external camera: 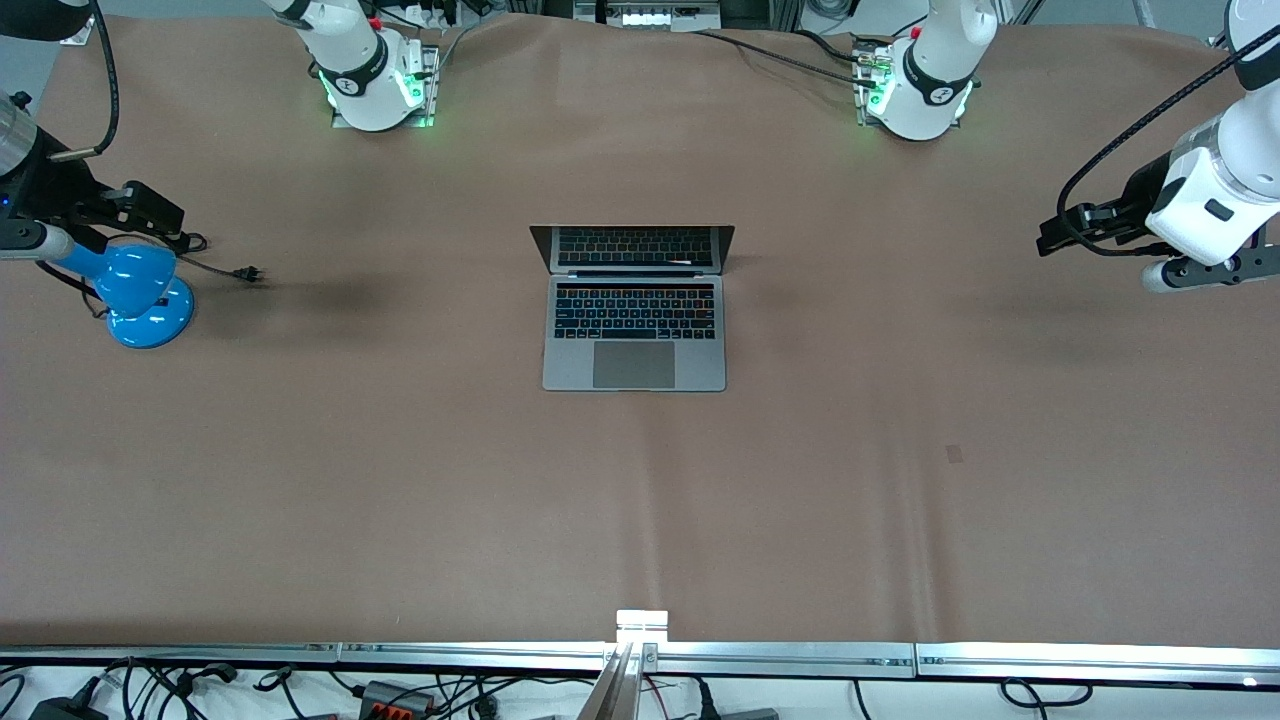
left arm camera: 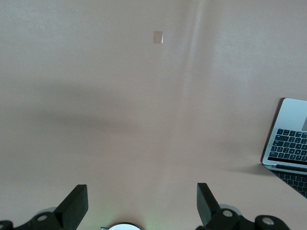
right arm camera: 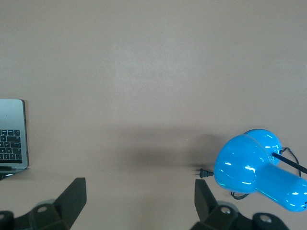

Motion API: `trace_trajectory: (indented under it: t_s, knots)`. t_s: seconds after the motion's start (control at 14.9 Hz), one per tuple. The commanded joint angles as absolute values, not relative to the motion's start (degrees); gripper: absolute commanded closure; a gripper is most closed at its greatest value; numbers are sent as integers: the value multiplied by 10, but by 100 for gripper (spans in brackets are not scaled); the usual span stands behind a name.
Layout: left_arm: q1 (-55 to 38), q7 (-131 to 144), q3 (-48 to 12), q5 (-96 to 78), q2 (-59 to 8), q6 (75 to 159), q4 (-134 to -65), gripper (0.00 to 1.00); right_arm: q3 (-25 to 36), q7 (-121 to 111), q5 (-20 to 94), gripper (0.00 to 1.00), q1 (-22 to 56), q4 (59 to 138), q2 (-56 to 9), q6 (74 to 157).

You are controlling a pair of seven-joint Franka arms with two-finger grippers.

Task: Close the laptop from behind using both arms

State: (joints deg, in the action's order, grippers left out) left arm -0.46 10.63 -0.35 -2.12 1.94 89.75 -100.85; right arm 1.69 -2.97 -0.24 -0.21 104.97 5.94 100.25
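Observation:
The grey laptop [external camera: 634, 335] lies open in the middle of the table, its screen [external camera: 632, 247] upright on the side toward the arms' bases and its keyboard facing the front camera. Its edge shows in the left wrist view [left arm camera: 290, 143] and the right wrist view [right arm camera: 12, 136]. My left gripper [external camera: 1052, 238] is open and empty over bare table at the left arm's end; its fingers [left arm camera: 76, 203] stand wide apart. My right gripper [external camera: 165, 215] is open and empty over the right arm's end, just above a blue lamp; its fingers [right arm camera: 74, 196] stand wide apart.
A blue lamp [external camera: 140, 295] sits at the right arm's end, its black cord and plug [external camera: 248, 273] lying toward the laptop; both show in the right wrist view [right arm camera: 259, 167]. A small patch [external camera: 954, 453] marks the cloth. A metal rail [external camera: 640, 655] edges the table.

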Motion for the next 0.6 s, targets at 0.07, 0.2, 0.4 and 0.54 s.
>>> trace_trajectory:
  t_s: [0.07,0.2,0.4,0.54]
  knots:
    - [-2,109,-10,-15,18,889,-1000,0,8,-33,-7,0,-10,1063,73,1011]
    - [-3,108,-10,-14,18,888,-1000,0,8,-33,-6,0,-10,1063,72,1006]
    - [-2,88,-10,-17,16,877,-1000,62,8,-34,-7,28,-11,1063,69,1007]
    - [-1,65,-7,-19,17,872,-999,96,8,-36,-7,79,-11,1063,69,1000]
